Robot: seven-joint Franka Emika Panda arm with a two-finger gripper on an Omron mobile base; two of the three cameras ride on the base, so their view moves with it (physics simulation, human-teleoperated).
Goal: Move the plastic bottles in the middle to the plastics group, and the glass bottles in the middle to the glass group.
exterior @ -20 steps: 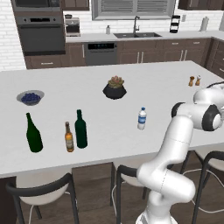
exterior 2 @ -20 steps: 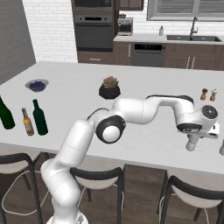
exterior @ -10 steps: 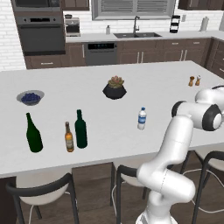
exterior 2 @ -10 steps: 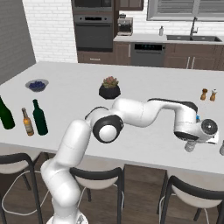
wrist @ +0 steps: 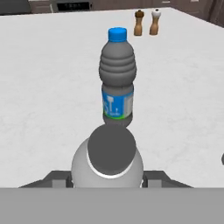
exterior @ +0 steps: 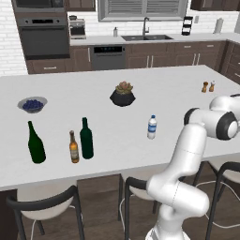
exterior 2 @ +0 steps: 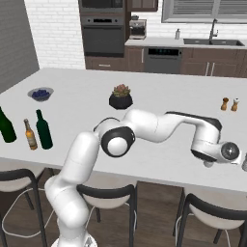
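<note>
The claw is clenched on a dark-capped bottle at six o'clock in the hand view; a blue-capped bottle stands just beyond at twelve. One blue-capped water bottle remains mid-counter

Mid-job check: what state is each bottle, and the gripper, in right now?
gripper, shut on the dark-capped bottle.
dark-capped bottle, upright in the grip, cap on.
blue-capped bottle, upright on the counter, free, cap on.
blue-capped water bottle, upright mid-counter, free.
straight green bottle, upright beside the beer bottle.
beer bottle, upright.
wine bottle, upright.
</note>
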